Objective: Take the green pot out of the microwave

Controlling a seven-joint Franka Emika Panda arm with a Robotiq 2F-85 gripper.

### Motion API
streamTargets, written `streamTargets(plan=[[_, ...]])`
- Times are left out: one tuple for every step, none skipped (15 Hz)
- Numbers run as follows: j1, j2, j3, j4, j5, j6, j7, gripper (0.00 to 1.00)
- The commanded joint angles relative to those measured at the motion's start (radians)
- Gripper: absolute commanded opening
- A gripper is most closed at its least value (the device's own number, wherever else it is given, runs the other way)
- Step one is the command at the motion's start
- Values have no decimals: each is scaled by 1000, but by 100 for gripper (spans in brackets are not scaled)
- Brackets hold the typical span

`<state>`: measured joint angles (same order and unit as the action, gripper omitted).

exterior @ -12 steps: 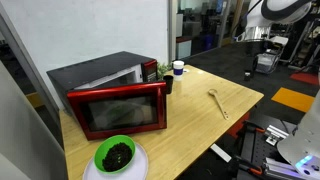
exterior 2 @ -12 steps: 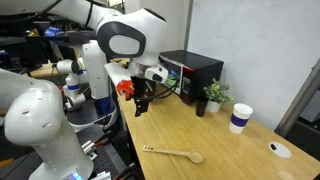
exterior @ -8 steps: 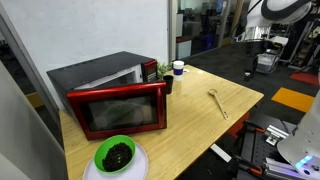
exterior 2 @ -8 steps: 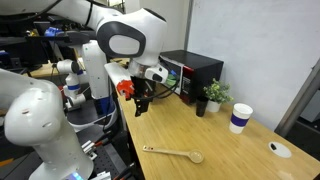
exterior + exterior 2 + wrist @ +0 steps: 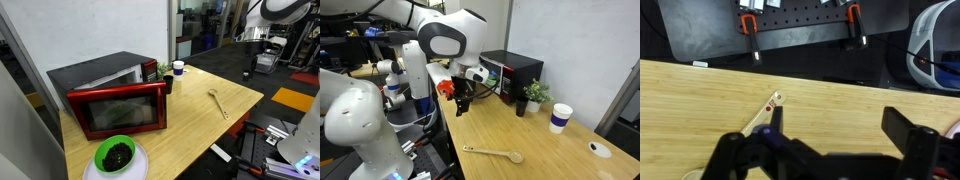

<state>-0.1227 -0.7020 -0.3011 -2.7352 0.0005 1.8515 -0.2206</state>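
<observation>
In an exterior view the pot (image 5: 115, 154) is at the near left. It is green and has dark stuff in it. It sits on a white plate (image 5: 138, 162) on the counter (image 5: 190, 115), just in front of the microwave (image 5: 100, 75). So the pot looks to be outside the microwave, not in it. The red door (image 5: 122, 108) looks open, but I cannot tell for sure. To the right are a little plant (image 5: 163, 72), a cup (image 5: 178, 67) and a spoon (image 5: 216, 102), all well apart from the pot.

The tool (image 5: 460, 104) hangs over the counter near the spoon. In the wrist view its fingers (image 5: 902, 132) are wide apart. Nothing is between them, and only bare wood and part of the spoon are under them.

To do this well, I think the tool should come straight down over the pot's rim, one finger inside and one outside. Then it should close softly, lift slowly and keep the pot flat. That way the dark stuff does not spill and the plate does not slide.
</observation>
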Motion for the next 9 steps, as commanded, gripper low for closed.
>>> streamTargets(plan=[[-2, 108, 27, 15, 46, 114, 36, 100], [11, 140, 33, 21, 66, 150, 42, 100], [22, 167, 40, 28, 92, 186, 48, 100], [37, 197, 49, 35, 124, 223, 50, 100], [52, 221, 57, 40, 155, 258, 46, 100], [71, 250, 71, 54, 189, 287, 46, 100], [85, 273, 81, 62, 219, 319, 44, 100], [103, 300, 93, 77, 248, 350, 41, 100], [117, 327, 104, 95, 269, 375, 41, 100]])
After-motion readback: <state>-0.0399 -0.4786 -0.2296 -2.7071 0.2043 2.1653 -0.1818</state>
